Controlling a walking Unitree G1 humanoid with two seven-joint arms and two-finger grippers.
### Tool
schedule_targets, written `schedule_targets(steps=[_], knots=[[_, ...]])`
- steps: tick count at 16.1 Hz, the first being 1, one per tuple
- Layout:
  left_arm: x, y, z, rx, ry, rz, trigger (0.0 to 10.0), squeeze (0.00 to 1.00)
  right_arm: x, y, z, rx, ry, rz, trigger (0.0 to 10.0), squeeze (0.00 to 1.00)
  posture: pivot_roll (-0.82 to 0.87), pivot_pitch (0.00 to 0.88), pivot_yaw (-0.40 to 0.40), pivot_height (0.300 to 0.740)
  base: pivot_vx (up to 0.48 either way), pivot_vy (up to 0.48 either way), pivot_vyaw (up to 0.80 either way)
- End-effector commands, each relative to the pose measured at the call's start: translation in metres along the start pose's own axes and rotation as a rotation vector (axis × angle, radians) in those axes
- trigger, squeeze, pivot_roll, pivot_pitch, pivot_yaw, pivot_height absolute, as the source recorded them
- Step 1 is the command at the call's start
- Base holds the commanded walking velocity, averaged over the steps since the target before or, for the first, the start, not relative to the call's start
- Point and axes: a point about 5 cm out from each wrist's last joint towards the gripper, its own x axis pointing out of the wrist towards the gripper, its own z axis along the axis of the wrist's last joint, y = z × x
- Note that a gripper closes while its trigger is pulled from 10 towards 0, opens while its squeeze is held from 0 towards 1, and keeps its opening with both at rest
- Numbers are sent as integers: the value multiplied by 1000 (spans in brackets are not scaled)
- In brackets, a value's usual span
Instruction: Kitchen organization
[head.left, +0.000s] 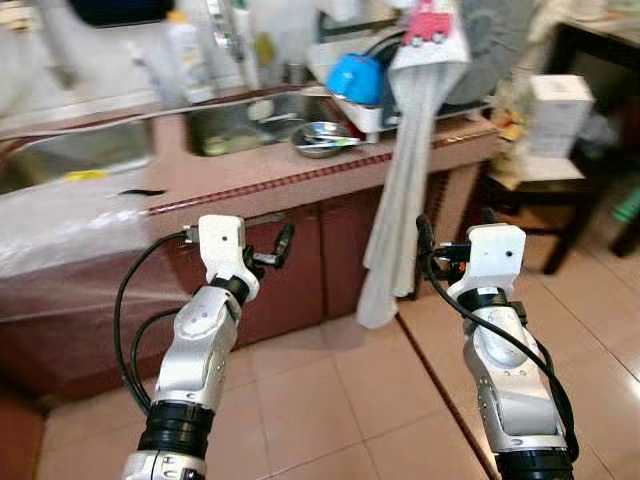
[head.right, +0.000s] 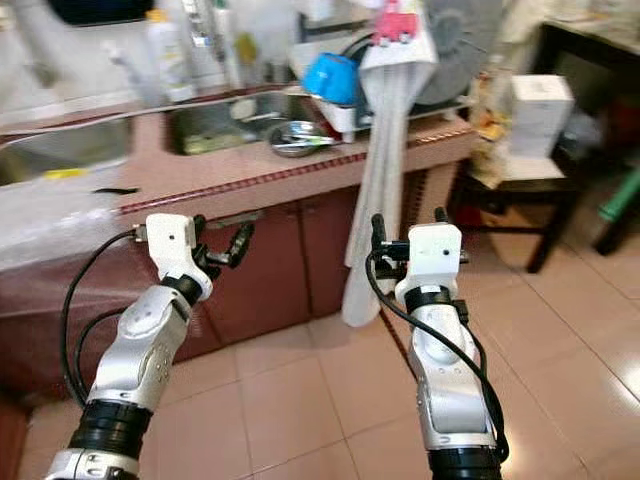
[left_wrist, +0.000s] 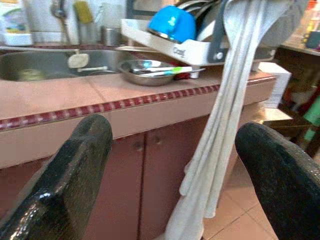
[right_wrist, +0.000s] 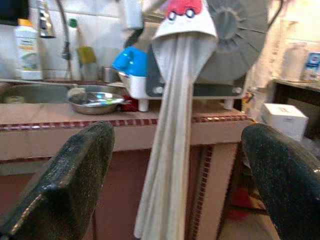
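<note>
Both pincers, left pincer (head.left: 268, 252) and right pincer (head.left: 452, 234), wide and empty, limp soft towel (head.left: 400, 190) just ahead of right, pinch mid-fold

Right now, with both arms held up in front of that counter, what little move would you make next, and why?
Probably step closer. Both the left gripper and right gripper are open, empty and short of the counter, where a steel bowl sits beside the dish rack and a hanging towel.
</note>
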Motion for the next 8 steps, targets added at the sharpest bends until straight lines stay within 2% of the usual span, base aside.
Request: schedule_targets(steps=[1,2,8], knots=[[2,2,3,9,-7,2,10000,0,0,2,1,11,0,4,10000,0,16,0,97,740,0,0,-800],[2,1,3,9,-7,-5,10000,0,1,2,1,11,-1,2,10000,0,14,0,100,740,0,0,-800],[1,-2,0,13,-2,-31,10000,0,-1,2,0,10,2,0,10000,0,17,0,102,740,280,0,-800]])
